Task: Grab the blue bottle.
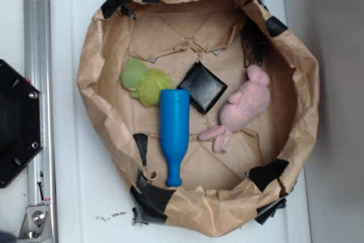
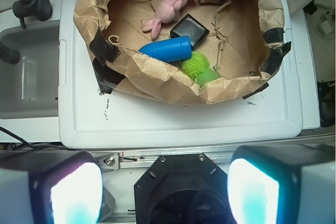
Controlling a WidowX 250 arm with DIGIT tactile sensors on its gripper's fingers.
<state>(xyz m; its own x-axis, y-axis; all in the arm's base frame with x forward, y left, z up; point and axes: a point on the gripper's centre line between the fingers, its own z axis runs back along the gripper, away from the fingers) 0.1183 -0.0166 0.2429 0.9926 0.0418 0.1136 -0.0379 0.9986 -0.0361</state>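
The blue bottle (image 1: 174, 132) lies on its side in the middle of a brown paper bowl (image 1: 99, 66), neck pointing toward the bowl's near rim. In the wrist view the blue bottle (image 2: 167, 49) lies behind the paper rim, partly hidden by it. My gripper (image 2: 165, 190) is open, its two pale fingers (image 2: 73, 192) wide apart and empty, held high above the robot's black base (image 2: 181, 190), well short of the bowl. The gripper does not show in the exterior view.
Inside the bowl lie a green plush toy (image 1: 145, 83) touching the bottle's base, a black square pad (image 1: 203, 87) and a pink plush toy (image 1: 242, 106). The bowl stands on a white tray (image 2: 173, 119). A metal rail (image 1: 37, 55) and a grey sink (image 2: 26, 72) flank it.
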